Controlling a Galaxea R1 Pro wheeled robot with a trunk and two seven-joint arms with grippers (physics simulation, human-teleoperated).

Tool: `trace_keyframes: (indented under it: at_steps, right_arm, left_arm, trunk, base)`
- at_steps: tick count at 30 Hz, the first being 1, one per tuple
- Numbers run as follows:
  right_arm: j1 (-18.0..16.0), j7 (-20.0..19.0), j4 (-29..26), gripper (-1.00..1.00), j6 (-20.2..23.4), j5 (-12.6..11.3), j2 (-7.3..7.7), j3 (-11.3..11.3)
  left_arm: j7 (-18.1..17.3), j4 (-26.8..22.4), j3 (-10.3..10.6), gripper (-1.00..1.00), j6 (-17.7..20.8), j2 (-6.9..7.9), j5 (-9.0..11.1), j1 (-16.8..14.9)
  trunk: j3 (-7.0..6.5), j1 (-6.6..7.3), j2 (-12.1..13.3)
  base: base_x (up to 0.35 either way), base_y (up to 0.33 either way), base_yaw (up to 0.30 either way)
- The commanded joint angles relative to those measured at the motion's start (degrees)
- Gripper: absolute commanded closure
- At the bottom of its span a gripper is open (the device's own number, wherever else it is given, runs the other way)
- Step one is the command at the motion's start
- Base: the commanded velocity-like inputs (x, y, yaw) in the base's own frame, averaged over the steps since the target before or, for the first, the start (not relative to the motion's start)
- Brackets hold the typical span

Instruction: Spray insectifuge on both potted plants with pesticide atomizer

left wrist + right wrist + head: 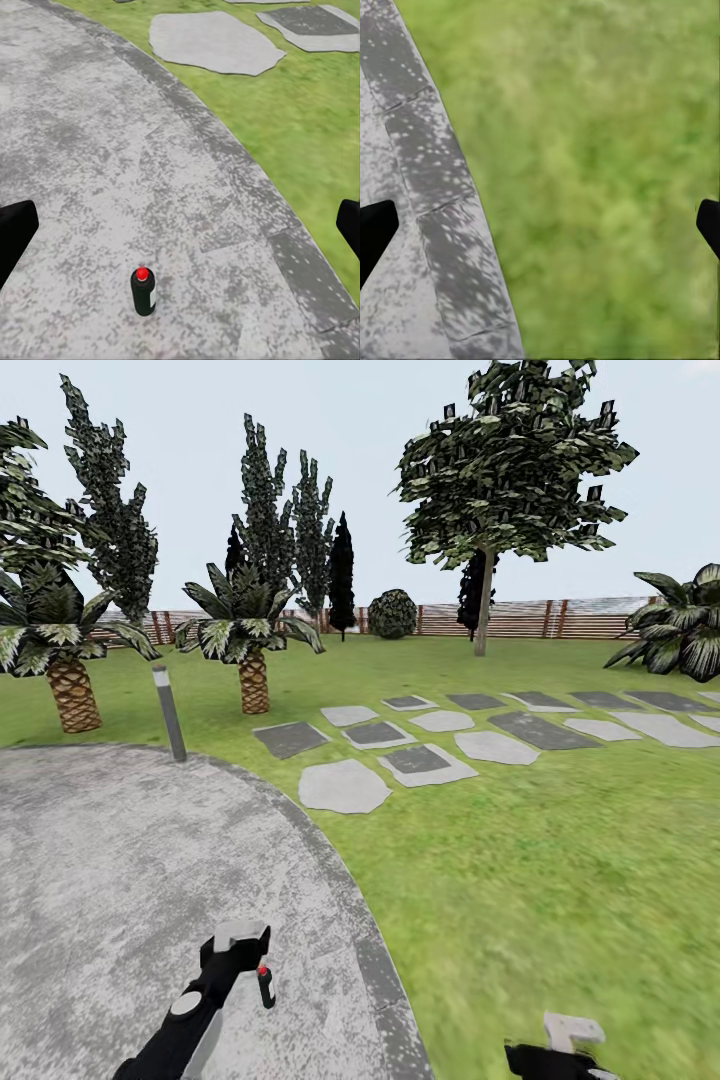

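Pesticide atomizer point(143, 291): upright, long axis vertical, on the round stone patio point(112, 172) inside its curved edge, just ahead of the wide-open left tool point(240, 950); right tool point(560, 1045), also wide open, over the patio's edge beside the lawn point(607, 172), farther off.

The left arm point(185, 1025) is glossy black with a round pale grey disc at a joint, ending in a pale grey blocky wrist piece. The right arm point(560, 1055) looks alike. Black fingertips point(15, 232) are wedge-shaped.
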State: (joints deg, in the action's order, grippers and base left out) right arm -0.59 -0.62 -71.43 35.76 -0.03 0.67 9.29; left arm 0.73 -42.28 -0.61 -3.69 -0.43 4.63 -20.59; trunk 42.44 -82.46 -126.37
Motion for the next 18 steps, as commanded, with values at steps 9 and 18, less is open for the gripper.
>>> trace_keyframes:
  at_steps: [9,18]
  right_arm:
    - [-0.1,-0.1,-2.1,-1.00,5.3,-0.1,-0.12,-0.3]
    - [-0.1,-0.1,-2.5,-1.00,5.4,0.4,-0.15,-0.3]
  left_arm:
    - [0.0,0.9,0.1,-1.00,-2.9,0.25,0.4,-0.5]
    - [0.1,1.0,0.2,-1.00,-3.6,0.10,0.6,-0.5]
  trunk:
    - [0.06,0.01,0.0]
    - [0.27,0.01,0.0]
  base:
    - [0.000,0.000,0.000]
    - [0.157,-0.116,0.144]
